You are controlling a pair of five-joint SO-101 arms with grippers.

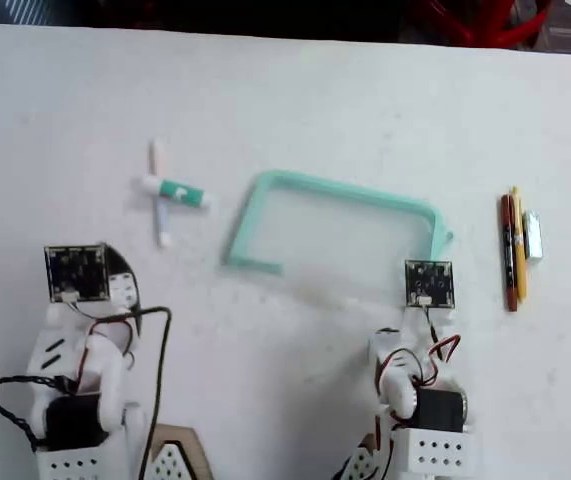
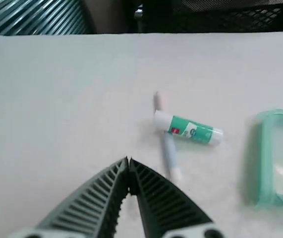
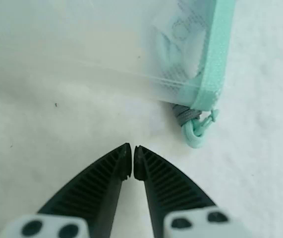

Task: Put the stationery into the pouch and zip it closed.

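High view, over the table (image 1: 365, 90): we see the clear pouch (image 1: 345, 189) with teal edging lying flat at centre frame, with no stationery that we can make out inside it. Left of centre, a glue stick (image 1: 177, 192) lies across a white pen (image 1: 163, 228), forming a cross. The glue stick's long axis runs almost left to right, the pen's up and down the frame. Near the right edge a red pen (image 1: 508, 255) and a yellow pencil (image 1: 519, 250) lie touching, both up and down the frame, with a small pale block (image 1: 533, 236) just beside them.

At lower left sits the left arm. Its wrist view shows the left gripper (image 2: 129, 167) with jaws pressed together and holding nothing, the crossed pair ahead of it and well apart from its tips. The right gripper (image 3: 132, 161), at lower centre-right, is likewise closed and empty, near the pouch corner where the teal zipper pull (image 3: 198, 130) hangs.

We judge the task not yet begun. The left arm is nearer the crossed pair, which lies up and to the right of it in the high view. The glue stick, on top, looks the likely first pick, with the jaws opened across its short width. The right arm is nearer the pens at right.
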